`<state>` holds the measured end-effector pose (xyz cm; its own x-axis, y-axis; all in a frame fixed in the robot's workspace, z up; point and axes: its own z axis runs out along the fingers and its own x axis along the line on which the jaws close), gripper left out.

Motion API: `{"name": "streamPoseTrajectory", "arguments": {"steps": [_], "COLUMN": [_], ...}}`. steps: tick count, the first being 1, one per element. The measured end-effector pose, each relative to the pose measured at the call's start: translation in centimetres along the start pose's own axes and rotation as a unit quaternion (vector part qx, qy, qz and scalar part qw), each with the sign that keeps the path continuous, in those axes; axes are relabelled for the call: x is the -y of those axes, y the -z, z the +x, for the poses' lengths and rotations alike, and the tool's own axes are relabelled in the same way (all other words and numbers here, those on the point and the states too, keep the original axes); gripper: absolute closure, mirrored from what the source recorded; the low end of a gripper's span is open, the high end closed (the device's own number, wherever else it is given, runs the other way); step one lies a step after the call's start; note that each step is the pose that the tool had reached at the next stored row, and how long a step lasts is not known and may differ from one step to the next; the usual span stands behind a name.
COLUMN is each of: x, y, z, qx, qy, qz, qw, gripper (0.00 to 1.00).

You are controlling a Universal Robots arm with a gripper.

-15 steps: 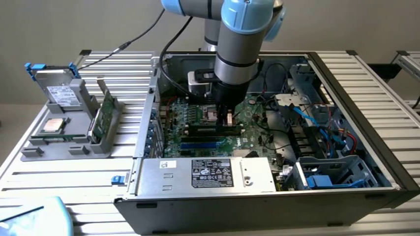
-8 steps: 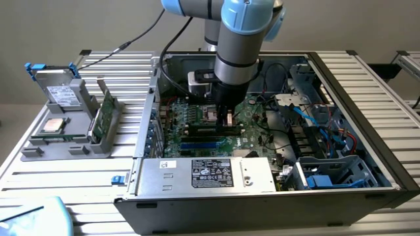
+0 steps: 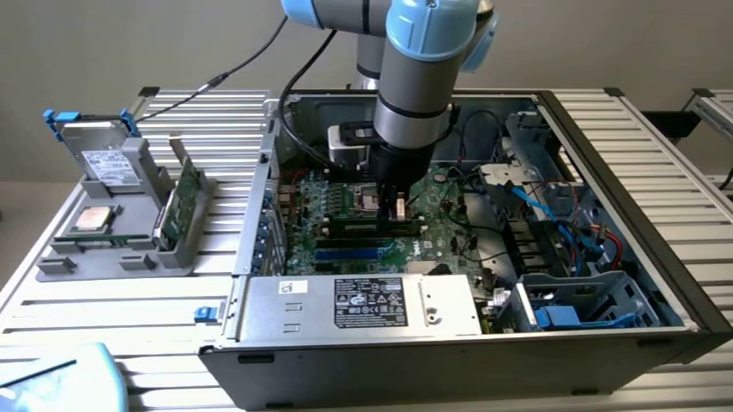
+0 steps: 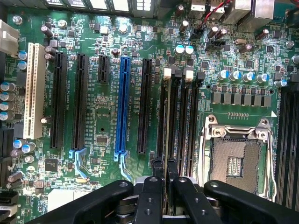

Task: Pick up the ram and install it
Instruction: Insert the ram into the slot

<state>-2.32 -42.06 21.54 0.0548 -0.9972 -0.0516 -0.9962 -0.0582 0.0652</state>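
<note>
My gripper point(image 4: 164, 164) is shut on the ram point(image 4: 167, 121). The wrist view shows the ram edge-on, as a thin strip running away from the fingertips. The strip lies along a black memory slot point(image 4: 174, 116) that has white latches point(image 4: 168, 72) at its far end. I cannot tell whether the ram is seated in the slot or just above it. In the exterior view the gripper point(image 3: 396, 215) reaches straight down into the open computer case point(image 3: 641, 215), low over the green motherboard point(image 3: 332, 210), beside the processor socket.
An empty processor socket point(image 4: 233, 161) lies right beside the memory slots, and long black, blue point(image 4: 124, 107) and white point(image 4: 33, 93) expansion slots lie on the other side. The silver power supply point(image 3: 366, 305) fills the case's front left. A grey tray point(image 3: 103, 249) at the exterior view's left holds green cards point(image 3: 178, 206) and a silver processor point(image 3: 94, 220).
</note>
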Motion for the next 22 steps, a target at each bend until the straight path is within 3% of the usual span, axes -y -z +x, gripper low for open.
{"name": "streamPoseTrajectory", "arguments": {"steps": [7,8,12,14,15,17,19,22], "x": [0.0,0.0,0.0,0.0,0.0,0.0,-0.01,-0.19], "y": [-0.01,-0.01,0.0,0.0,0.0,0.0,0.09,1.19], "z": [0.0,0.0,0.0,0.0,0.0,0.0,0.0,-0.2], "qx": [0.0001,0.0001,0.0,0.0,0.0,0.0,-0.0002,-0.0001], "qy": [0.0,0.0,0.0,0.0,0.0,0.0,0.0,0.0], "qz": [0.0,0.0,0.0,0.0,0.0,0.0,-0.0001,0.0], "qw": [1.0,1.0,1.0,1.0,1.0,1.0,1.0,1.0], "gripper": [0.84,0.72,0.6,0.49,0.49,0.36,0.36,0.36]}}
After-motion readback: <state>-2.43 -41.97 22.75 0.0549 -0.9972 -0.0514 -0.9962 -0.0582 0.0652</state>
